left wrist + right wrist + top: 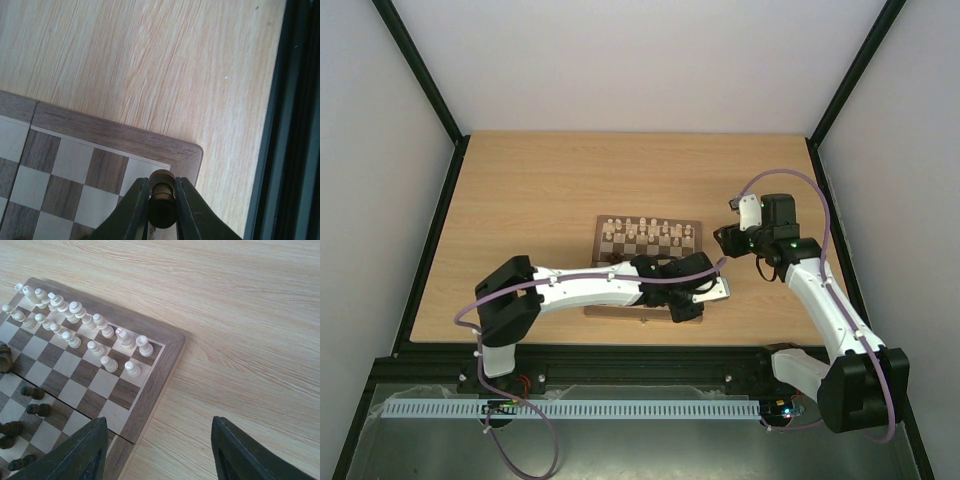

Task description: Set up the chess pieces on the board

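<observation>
The board lies mid-table. Cream chess pieces stand in two rows along its far side, also seen in the right wrist view. Several dark pieces stand scattered on the near half. My left gripper hangs over the board's near right corner. It is shut on a dark brown piece, held just above a corner square. My right gripper hovers right of the board. It is open with bare table between its fingers.
The left arm lies across the board's near edge. A black frame rail runs along the table's edge close to the board corner. Light wooden tabletop surrounds the board.
</observation>
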